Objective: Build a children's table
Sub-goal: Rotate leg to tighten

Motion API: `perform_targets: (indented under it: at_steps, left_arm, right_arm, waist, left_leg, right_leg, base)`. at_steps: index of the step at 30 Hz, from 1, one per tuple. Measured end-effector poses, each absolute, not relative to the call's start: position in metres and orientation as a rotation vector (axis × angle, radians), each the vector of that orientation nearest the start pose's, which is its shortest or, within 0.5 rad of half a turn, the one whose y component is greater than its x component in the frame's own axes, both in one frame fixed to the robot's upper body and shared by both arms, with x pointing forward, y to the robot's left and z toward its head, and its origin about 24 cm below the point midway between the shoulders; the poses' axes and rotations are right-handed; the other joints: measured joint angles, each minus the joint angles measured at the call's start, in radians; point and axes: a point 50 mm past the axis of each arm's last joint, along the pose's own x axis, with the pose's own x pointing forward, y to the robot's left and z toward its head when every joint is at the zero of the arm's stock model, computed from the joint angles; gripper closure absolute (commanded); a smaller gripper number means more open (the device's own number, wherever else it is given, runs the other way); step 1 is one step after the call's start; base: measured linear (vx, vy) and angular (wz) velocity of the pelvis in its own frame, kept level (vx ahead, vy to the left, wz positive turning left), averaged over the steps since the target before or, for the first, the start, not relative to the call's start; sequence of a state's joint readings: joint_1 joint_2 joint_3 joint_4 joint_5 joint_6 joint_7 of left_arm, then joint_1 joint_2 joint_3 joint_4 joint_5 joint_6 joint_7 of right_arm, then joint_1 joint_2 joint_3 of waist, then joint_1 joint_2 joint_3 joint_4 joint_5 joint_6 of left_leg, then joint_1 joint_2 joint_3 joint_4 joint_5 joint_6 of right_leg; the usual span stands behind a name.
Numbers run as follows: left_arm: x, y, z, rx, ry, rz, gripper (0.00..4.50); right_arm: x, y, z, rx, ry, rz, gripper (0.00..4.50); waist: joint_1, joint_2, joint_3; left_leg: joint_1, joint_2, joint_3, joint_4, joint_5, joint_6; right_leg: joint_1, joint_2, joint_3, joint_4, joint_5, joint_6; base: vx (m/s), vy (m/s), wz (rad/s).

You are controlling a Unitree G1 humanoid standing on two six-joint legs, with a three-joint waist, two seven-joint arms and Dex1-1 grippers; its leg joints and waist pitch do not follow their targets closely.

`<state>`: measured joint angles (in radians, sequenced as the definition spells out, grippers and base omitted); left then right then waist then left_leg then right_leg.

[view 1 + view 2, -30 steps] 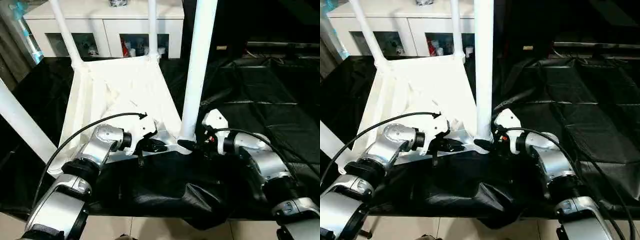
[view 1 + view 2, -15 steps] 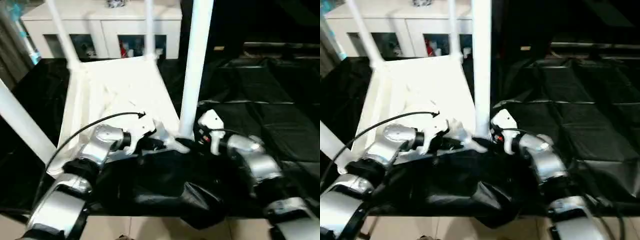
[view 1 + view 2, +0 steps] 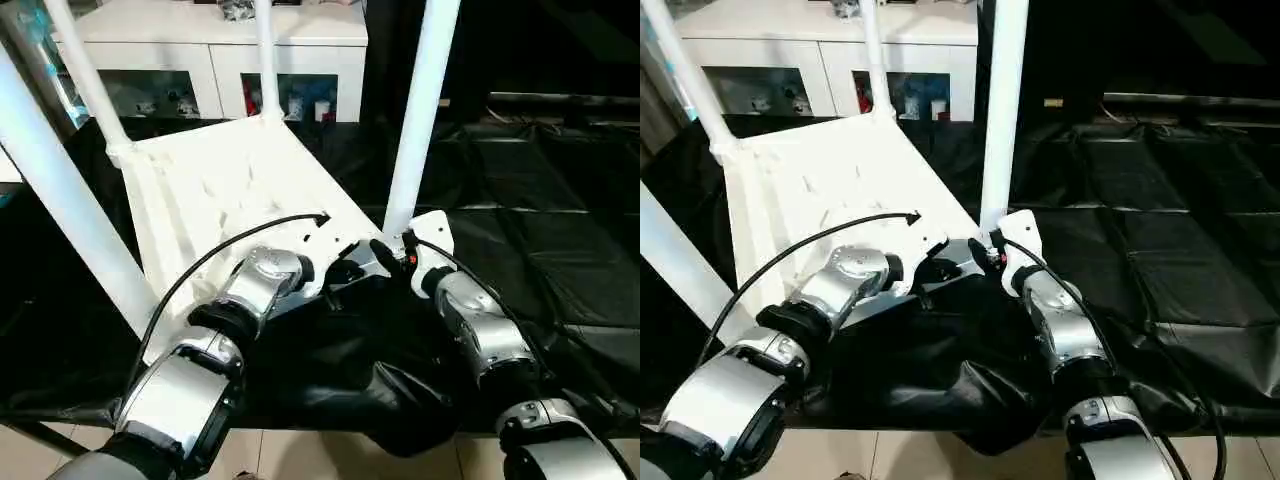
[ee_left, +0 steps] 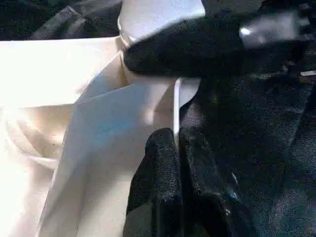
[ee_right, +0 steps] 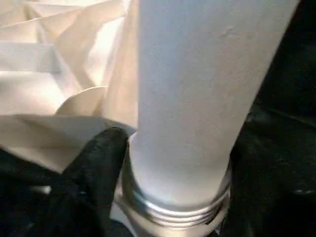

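**Both claws at the near corner of the upturned table**

The children's table (image 3: 230, 185) lay upside down on the black-draped counter (image 3: 560, 190), legs pointing up. Both silver forearms reached forward and bent inward to its near right corner. The left claw (image 4: 177, 148) was pinched shut on the thin edge of the top. The right claw (image 5: 163, 197) straddled the base of the near right leg (image 3: 420, 110), its fingers (image 5: 94, 163) spread around it, where the right wrist view showed a threaded collar. A white cabinet (image 3: 220, 50) stood behind.

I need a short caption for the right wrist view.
White tapered plastic leg seated in the upturned white table's corner socket, threads showing.
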<state>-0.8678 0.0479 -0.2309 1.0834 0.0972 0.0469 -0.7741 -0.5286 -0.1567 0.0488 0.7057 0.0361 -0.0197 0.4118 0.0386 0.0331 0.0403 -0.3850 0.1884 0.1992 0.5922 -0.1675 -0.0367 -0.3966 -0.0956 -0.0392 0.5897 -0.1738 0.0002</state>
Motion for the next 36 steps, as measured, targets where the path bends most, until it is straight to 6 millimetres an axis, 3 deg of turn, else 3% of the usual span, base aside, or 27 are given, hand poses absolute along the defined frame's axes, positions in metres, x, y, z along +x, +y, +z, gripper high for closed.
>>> perform_targets:
  at_steps: [1,9,16,20,27,36]
  left_arm:
    - [0.353,0.055,0.045,0.327,0.424,-1.064,4.50]
    - [0.347,0.087,0.050,0.330,0.413,-1.247,4.50]
    - [0.336,0.107,0.050,0.389,0.422,-1.407,4.50]
    - [0.335,0.111,0.051,0.395,0.424,-1.419,4.50]
    - [0.333,0.114,0.051,0.392,0.416,-1.422,4.50]
    - [0.333,0.114,0.050,0.392,0.416,-1.421,4.50]
  right_arm:
    - [0.338,-0.138,0.034,-0.143,0.201,0.522,0.87]
    - [0.322,-0.161,0.049,-0.209,0.189,0.865,0.87]
    - [0.311,-0.169,0.054,-0.210,0.230,1.079,0.87]
    - [0.309,-0.172,0.054,-0.211,0.243,1.114,0.87]
    - [0.307,-0.171,0.053,-0.205,0.251,1.150,1.63]
    - [0.307,-0.170,0.053,-0.198,0.247,1.155,1.94]
  waist:
    - [0.001,0.000,0.000]
    - [0.005,0.002,0.002]
    - [0.033,0.002,0.002]
    - [0.029,0.000,0.004]
    - [0.025,-0.001,0.004]
    - [0.023,0.000,0.004]
  left_leg:
    - [-0.001,0.000,0.000,0.000,0.000,0.000]
    - [-0.005,0.004,0.000,-0.006,0.000,0.000]
    - [-0.007,0.004,0.002,-0.003,0.000,0.000]
    - [-0.006,0.004,0.003,-0.002,0.000,0.000]
    - [-0.006,0.005,0.003,-0.004,0.000,0.000]
    - [-0.006,0.005,0.003,-0.004,0.000,0.000]
  right_leg:
    - [0.000,0.000,0.000,0.000,0.000,0.000]
    - [-0.007,0.002,-0.005,0.001,0.000,0.000]
    - [-0.007,0.001,-0.004,0.002,-0.001,0.000]
    - [-0.007,0.000,-0.002,0.002,0.000,-0.002]
    - [-0.008,0.001,-0.003,0.002,-0.001,-0.001]
    - [-0.008,0.001,-0.003,0.002,-0.001,-0.001]
  base:
    - [0.000,0.000,0.00]
    - [0.000,0.000,0.00]
    - [0.000,0.000,0.00]
    - [0.000,0.000,0.00]
    - [0.000,0.000,0.00]
    - [0.000,0.000,0.00]
